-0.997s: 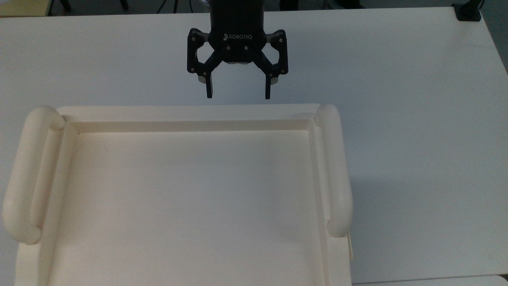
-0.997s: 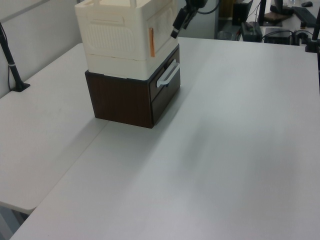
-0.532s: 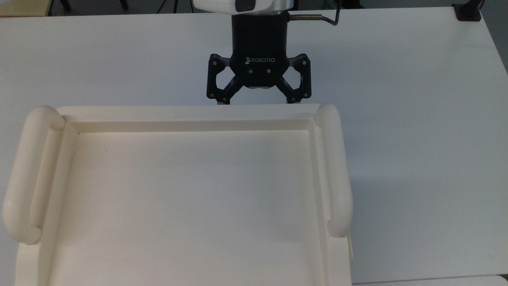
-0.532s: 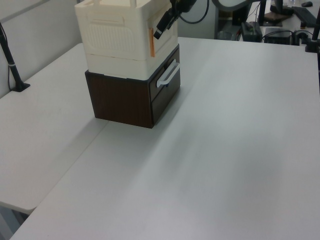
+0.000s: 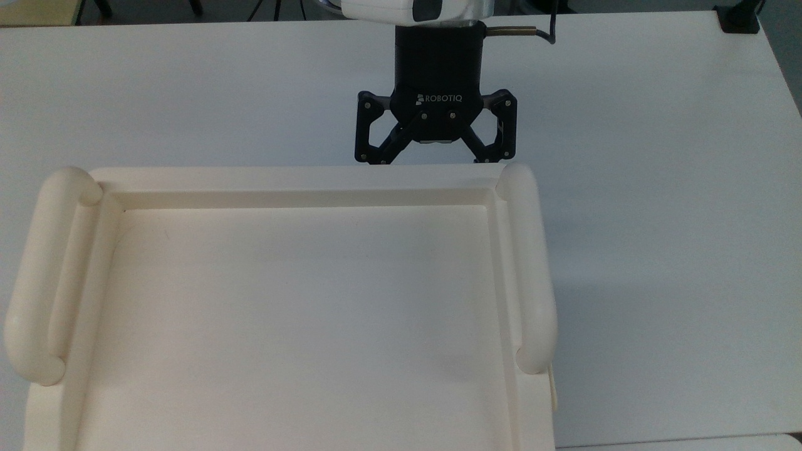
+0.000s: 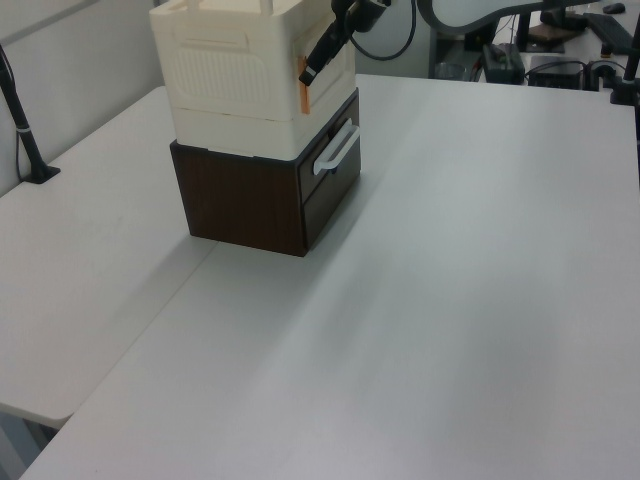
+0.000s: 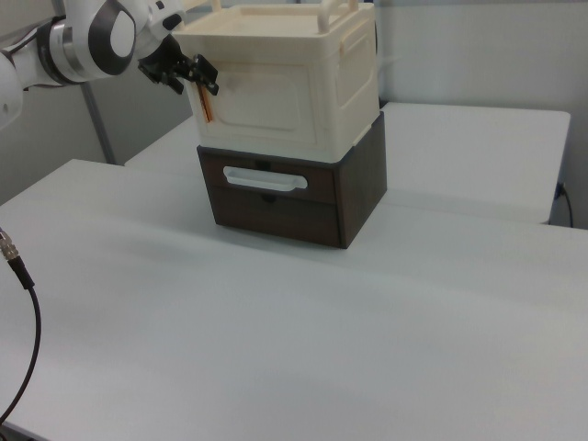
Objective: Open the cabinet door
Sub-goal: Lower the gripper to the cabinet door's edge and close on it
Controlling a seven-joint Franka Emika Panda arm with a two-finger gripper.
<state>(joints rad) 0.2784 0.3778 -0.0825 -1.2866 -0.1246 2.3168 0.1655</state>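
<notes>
The gripper (image 7: 204,84), its fingers spread apart, meets the orange-edged corner of the cabinet door (image 7: 266,108), which lies shut just beside them on the front of the cream cabinet (image 6: 225,85), stacked on a dark drawer unit (image 7: 294,197) on the table (image 6: 450,300).

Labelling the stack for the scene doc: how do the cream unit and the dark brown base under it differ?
The cream plastic cabinet sits on top; the dark brown wooden drawer unit rests on the white table beneath it.
The cabinet's front is a moulded panel with an orange strip at one edge; the drawer unit's front carries a pale bar handle.
The cabinet has a recessed top with rounded side handles; the drawer unit's top is covered.
Both are boxy with a similar footprint.
</notes>
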